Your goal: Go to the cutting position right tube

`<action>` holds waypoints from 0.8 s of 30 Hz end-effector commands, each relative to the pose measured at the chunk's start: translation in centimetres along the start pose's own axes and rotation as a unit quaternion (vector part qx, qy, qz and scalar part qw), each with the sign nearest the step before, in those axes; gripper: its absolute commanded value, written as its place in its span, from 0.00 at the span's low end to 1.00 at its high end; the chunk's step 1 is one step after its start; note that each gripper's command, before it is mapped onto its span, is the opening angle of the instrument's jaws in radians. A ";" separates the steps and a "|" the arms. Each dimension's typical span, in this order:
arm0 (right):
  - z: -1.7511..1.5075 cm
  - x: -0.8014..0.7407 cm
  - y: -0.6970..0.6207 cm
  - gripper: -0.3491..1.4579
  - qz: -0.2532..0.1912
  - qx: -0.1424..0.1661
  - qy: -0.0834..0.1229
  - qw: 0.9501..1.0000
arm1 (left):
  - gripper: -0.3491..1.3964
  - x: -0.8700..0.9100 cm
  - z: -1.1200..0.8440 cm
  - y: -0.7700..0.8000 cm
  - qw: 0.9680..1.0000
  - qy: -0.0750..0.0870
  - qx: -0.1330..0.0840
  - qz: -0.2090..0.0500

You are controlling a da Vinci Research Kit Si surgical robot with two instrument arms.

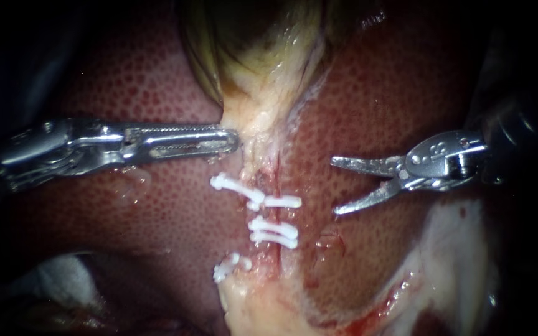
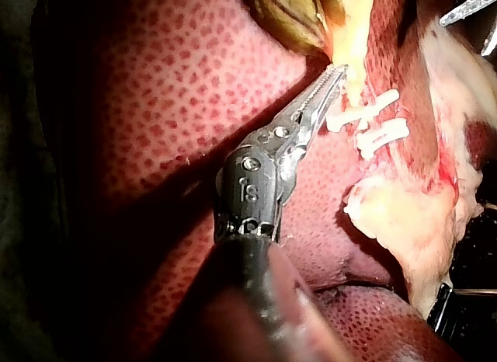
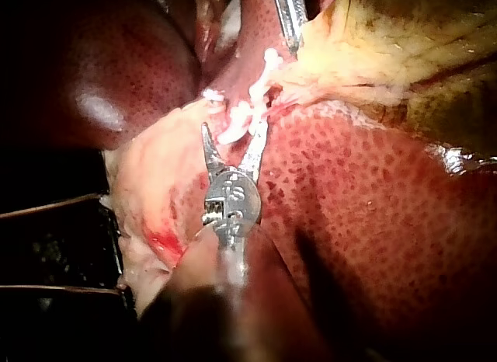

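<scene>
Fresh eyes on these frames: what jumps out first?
The white clips stand out most, stacked across the pale strand at the centre of the endoscope view, below the gallbladder. To their right the right instrument hangs over the liver, jaws open towards them. The left instrument has its tip against that strand just above the clips.

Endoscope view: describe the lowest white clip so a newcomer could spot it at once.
Start at the yellow-green gallbladder up top and follow the pale strip of tissue down across the red liver. Past the stacked white clips, the lowest clip sits alone at the strip's left edge, short and tilted.
</scene>
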 end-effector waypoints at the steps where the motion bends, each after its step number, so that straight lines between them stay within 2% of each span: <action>1: 0.00 0.00 0.00 0.99 0.000 0.000 0.000 1.000 | 0.00 0.00 0.00 0.00 1.000 0.000 0.000 0.000; 10: 0.01 0.01 -0.01 0.99 0.000 0.000 0.000 1.000 | 0.00 -0.01 -0.04 0.00 1.000 -0.001 -0.001 0.001; 14: 0.02 0.01 -0.01 0.99 0.000 0.000 0.000 1.000 | 0.00 0.02 -0.12 0.00 1.000 0.001 0.001 0.000; 18: 0.02 0.01 -0.01 0.99 0.000 -0.001 0.000 1.000 | 0.00 0.13 -0.30 -0.02 1.000 0.009 0.003 -0.004; 24: 0.02 0.01 -0.02 0.99 0.000 -0.001 0.000 1.000 | 0.00 0.43 -0.70 0.00 0.999 0.028 0.016 -0.012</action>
